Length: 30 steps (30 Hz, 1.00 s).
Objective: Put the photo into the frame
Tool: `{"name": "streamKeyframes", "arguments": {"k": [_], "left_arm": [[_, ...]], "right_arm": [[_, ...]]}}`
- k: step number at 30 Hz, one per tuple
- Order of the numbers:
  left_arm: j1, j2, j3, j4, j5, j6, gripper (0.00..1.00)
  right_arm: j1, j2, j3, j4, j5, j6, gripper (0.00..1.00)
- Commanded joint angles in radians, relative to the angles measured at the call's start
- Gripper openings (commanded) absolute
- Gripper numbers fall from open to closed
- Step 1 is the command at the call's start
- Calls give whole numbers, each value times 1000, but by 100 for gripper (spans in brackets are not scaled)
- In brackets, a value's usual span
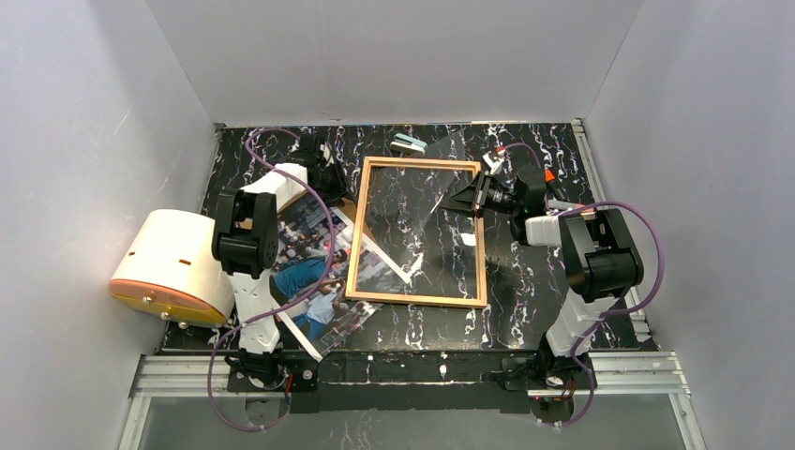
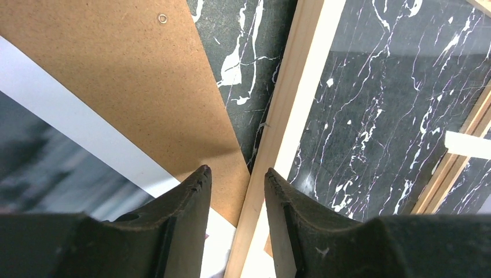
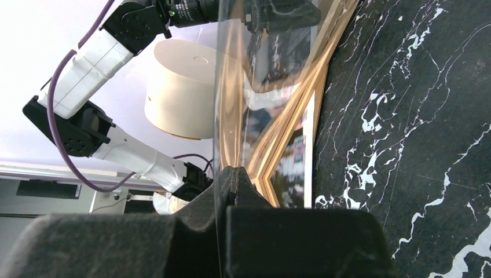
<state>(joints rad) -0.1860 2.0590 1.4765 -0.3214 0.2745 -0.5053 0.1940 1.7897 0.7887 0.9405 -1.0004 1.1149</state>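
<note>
**Pane tipped up, photo waiting beside the frame**

The dark marbled bench (image 1: pixel 427 330) carries everything. The frame (image 1: pixel 417 300) lies in the middle of it, with its light-wood border flat. The clear pane (image 1: pixel 436 202) stands tilted above the border, with its right edge raised. I judge it is held that way to open the frame for the print.

The photo (image 1: pixel 302 278) is not in yet. It lies askew just left of the frame, on the brown backing board (image 2: pixel 116 75), and one corner reaches under the frame's left rail into the opening. A cream drum (image 1: pixel 173 262) rests at the left edge, well apart from the frame.

The right pincer (image 1: pixel 469 199) is clamped on the pane's edge, and its wrist view shows the sheet edge-on between the fingers. The left pincer (image 2: pixel 237 174) is narrowly parted and holds the frame. It is closed on the frame's left rail beside the board, perhaps to steady the frame.

Several things stand in the way:
- The left arm and its purple cable cross over the photo.
- A white strip (image 1: pixel 384 253) lies inside the frame's opening.
- A small teal-and-white item (image 1: pixel 408 143) sits just beyond the far rail.
</note>
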Motion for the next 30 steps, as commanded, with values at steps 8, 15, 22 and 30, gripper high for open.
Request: {"name": "streamKeyframes", "arguments": {"k": [8, 15, 22, 30], "left_arm": [[6, -64, -7, -29, -3, 16, 36], [10, -58, -6, -30, -2, 16, 36], [10, -51, -6, -30, 6, 13, 36], [10, -45, -7, -31, 10, 13, 36]], "right_arm": [[12, -5, 32, 56, -4, -81, 1], [14, -29, 22, 79, -5, -113, 1], [13, -53, 30, 71, -2, -155, 1], [14, -67, 52, 27, -5, -196, 1]]}}
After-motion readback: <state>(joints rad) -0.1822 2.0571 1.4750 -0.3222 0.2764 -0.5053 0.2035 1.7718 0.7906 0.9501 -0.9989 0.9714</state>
